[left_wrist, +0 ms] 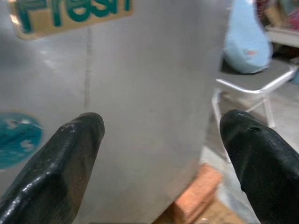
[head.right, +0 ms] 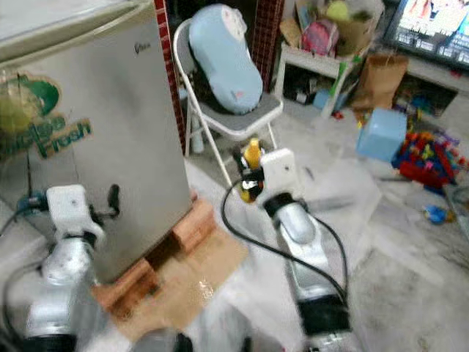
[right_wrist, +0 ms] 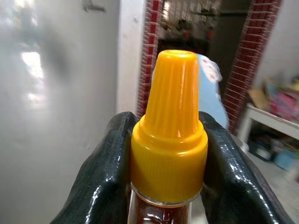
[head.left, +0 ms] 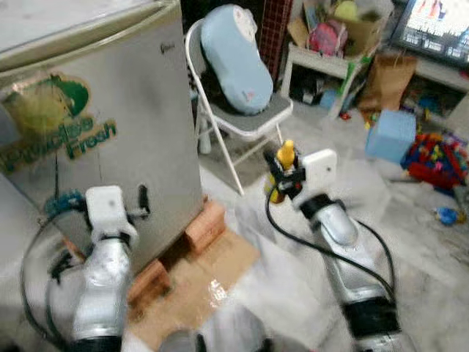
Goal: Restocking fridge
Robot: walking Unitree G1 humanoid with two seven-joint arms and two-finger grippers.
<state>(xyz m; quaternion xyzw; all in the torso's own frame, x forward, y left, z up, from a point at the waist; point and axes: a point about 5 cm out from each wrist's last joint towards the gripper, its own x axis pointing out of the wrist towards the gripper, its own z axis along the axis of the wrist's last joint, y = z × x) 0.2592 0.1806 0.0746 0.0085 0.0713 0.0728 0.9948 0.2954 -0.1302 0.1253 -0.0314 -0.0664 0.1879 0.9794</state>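
Yellow-capped bottle (right_wrist: pixel 169 140); fridge (head.left: pixel 132 147) lettering "Fresh"

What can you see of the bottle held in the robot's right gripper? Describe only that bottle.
The bottle has a ribbed, tapering yellow-orange nozzle cap of glossy plastic over a wider collar. Below it shows a clear neck with dark brown liquid inside. It stands upright, lifted off the floor, in front of the folding chair and right of the fridge. The right gripper has its jaws shut on the collar, one black finger on each side.
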